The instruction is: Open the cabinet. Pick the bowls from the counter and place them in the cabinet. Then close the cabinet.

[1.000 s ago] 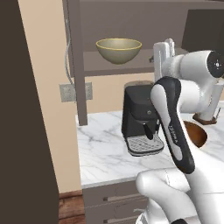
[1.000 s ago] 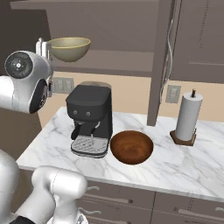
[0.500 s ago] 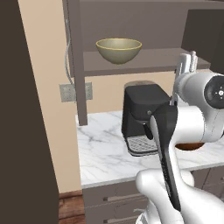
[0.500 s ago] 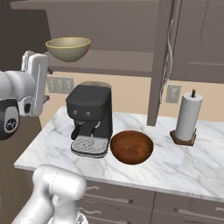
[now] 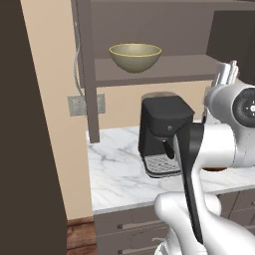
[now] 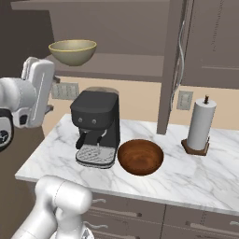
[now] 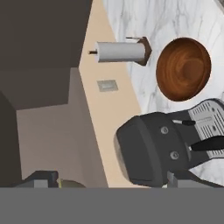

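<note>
No brand, label or writing can be read on anything here; the black coffee machine [image 6: 97, 126] has plain round knobs on its front and nothing legible.

The wide dark grey-brown wall cabinet [image 6: 140, 32] stands open across the top of both base views. One panelled door [image 6: 212, 44] hangs at the upper right of the right base view. On the cabinet's shelf [image 5: 164, 69] sits the round, deep, pale olive-yellow bowl [image 5: 135, 57], upright and with nothing in it, at the upper centre of the left base view and the upper left of the right base view.

The glossy reddish-brown wood-like bowl [image 6: 140, 157] is on the white marble counter with grey veins [image 6: 196, 179], in the middle of the right base view, upright and holding nothing, just beside the coffee machine's drip tray. In the hand view it lies at the upper right [image 7: 183, 68]. A white paper-towel roll on a dark wooden stand [image 6: 200, 125] is on the counter at the right, well apart from that bowl. Grey drawer fronts [image 6: 154, 219] run below the slab.

The two-finger gripper [image 5: 226, 73] is raised at the right edge of the left base view, level with the shelf. Its fingers [image 7: 41, 179] stand wide apart with nothing between them.
</note>
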Controlling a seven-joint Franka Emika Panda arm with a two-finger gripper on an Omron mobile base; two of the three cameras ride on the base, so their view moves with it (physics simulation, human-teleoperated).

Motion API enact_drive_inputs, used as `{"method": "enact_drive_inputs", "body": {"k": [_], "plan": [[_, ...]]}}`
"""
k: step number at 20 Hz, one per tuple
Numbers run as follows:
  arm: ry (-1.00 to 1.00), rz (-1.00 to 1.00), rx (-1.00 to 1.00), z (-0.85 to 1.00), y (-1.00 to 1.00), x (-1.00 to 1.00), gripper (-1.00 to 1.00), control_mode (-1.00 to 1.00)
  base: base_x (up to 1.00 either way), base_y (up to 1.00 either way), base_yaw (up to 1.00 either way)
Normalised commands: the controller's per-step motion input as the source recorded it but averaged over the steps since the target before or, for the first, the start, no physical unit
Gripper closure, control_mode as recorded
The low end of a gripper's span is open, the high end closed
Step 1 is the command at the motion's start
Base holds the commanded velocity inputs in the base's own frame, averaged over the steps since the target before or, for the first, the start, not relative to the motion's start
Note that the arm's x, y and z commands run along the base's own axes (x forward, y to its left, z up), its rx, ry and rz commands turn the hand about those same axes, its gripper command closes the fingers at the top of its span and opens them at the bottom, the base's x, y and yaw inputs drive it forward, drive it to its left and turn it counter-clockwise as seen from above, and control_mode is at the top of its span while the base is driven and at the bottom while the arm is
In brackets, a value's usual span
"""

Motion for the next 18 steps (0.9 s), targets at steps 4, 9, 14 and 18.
{"method": "enact_drive_inputs", "body": {"k": [4, 9, 14, 18], "plan": [[0.00, -0.06, 0.07, 0.00, -0.11, -0.17, -1.00, -1.00, 0.00, 0.00, 0.00], [0.00, -0.05, 0.03, 0.00, -0.01, -0.02, -1.00, -1.00, 0.00, 0.00, 0.00], [0.00, -0.02, 0.04, -0.03, -0.05, -0.02, -1.00, -1.00, 0.00, 0.00, 0.00], [0.00, -0.01, 0.10, -0.27, -0.23, -0.18, -1.00, -1.00, 0.00, 0.00, 0.00]]}}
